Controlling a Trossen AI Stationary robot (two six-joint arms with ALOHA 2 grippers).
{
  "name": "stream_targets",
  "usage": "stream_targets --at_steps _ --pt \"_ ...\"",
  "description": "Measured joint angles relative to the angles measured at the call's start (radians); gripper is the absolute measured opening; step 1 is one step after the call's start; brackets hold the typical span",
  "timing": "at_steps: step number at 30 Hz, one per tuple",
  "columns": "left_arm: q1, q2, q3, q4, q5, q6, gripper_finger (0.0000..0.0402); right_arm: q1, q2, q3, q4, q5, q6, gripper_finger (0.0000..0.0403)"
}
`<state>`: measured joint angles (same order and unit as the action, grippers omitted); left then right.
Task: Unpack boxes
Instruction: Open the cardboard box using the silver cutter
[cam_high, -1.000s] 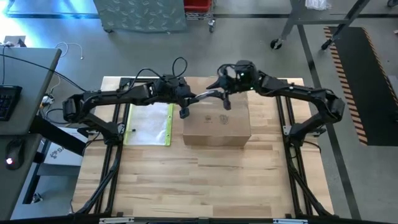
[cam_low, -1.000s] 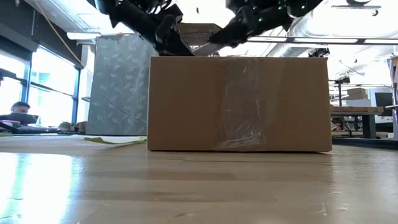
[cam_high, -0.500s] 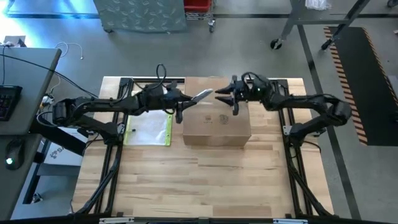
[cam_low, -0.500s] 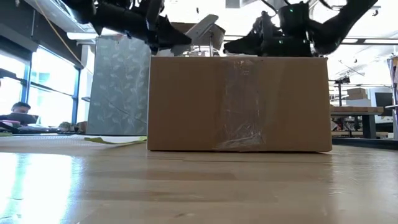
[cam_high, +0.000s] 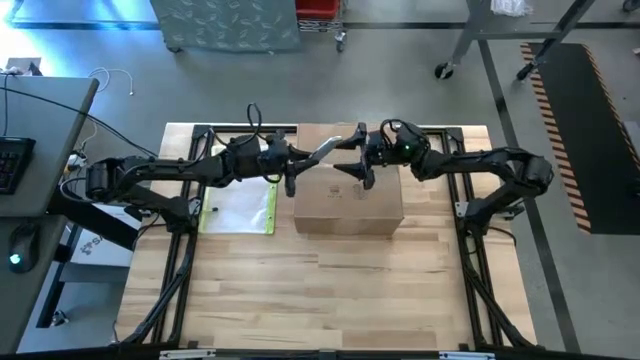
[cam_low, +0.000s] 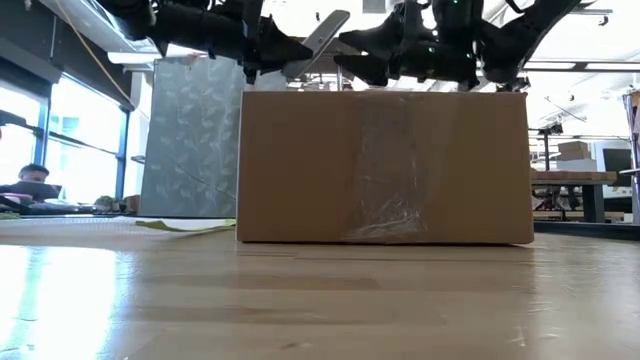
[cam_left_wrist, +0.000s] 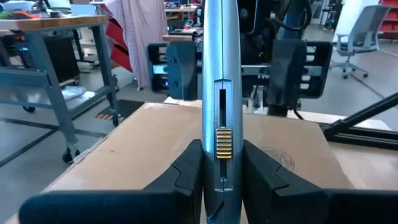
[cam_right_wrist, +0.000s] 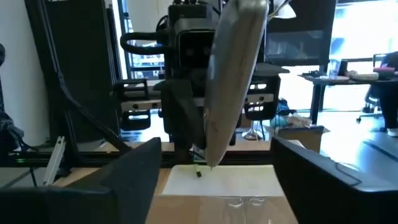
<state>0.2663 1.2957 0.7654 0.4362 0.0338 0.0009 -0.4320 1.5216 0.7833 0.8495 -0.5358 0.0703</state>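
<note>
The brown cardboard box (cam_high: 348, 196) stands shut on the wooden table, a clear tape strip (cam_low: 385, 165) down its near side. Above its far left part my left gripper (cam_high: 292, 162) is shut on a grey utility knife (cam_high: 322, 152) with a yellow slider (cam_left_wrist: 222, 142). The knife points toward my right gripper (cam_high: 352, 158), which is open. Its two fingers (cam_right_wrist: 127, 180) stand wide on either side of the knife's free end (cam_right_wrist: 233, 81) without touching it. My left gripper pinches the knife's handle by its two flat sides (cam_left_wrist: 214, 177) between its two fingers (cam_left_wrist: 186, 171), near the rear end. The fingers come level from the table's left and lie along the knife. The knife sticks out ahead, slanting upward (cam_low: 318, 40), clear above the box.
A flat clear sleeve with a yellow edge (cam_high: 240, 208) lies on the table left of the box. The wooden table (cam_high: 330, 290) stretches bare toward the near edge. A desk with a keyboard (cam_high: 15, 160) stands beyond the left edge. A person (cam_low: 30, 175) sits far off.
My right gripper has drawn back to the right, then come in around the knife's free end, and its fingers have opened wide. My left gripper has tipped level and shifted slightly left, keeping the knife.
</note>
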Motion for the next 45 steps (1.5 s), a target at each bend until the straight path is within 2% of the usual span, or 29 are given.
stream_targets --at_steps 5,8,14,19,26,29,37,45 --pt "-0.010 0.000 0.000 0.021 0.009 -0.008 0.0051 0.032 0.056 0.003 0.136 0.005 -0.050 0.0300" --pt "-0.015 0.000 0.000 0.026 0.008 -0.018 0.0051 0.053 0.107 0.024 0.225 0.022 0.003 0.0290" --pt "-0.019 0.000 0.001 0.031 0.008 -0.022 0.0051 0.088 0.200 0.131 0.281 0.009 0.088 0.0263" --pt "-0.018 0.000 0.001 0.030 0.010 -0.022 0.0051 0.080 0.205 0.198 0.287 0.012 0.152 0.0226" --pt "-0.005 0.000 0.000 0.022 0.046 -0.026 0.0051 0.046 0.205 0.203 0.239 0.006 0.221 0.0133" --pt "0.006 0.001 0.000 0.022 0.049 -0.026 0.0051 0.045 0.205 0.202 0.197 0.016 0.214 0.0107" --pt "0.036 0.001 0.000 0.013 0.088 -0.009 0.0064 0.046 0.204 0.203 0.135 0.043 0.183 0.0062" --pt "0.035 -0.006 0.002 -0.063 0.049 0.005 0.0090 0.045 0.206 0.202 0.099 0.073 0.179 0.0060"
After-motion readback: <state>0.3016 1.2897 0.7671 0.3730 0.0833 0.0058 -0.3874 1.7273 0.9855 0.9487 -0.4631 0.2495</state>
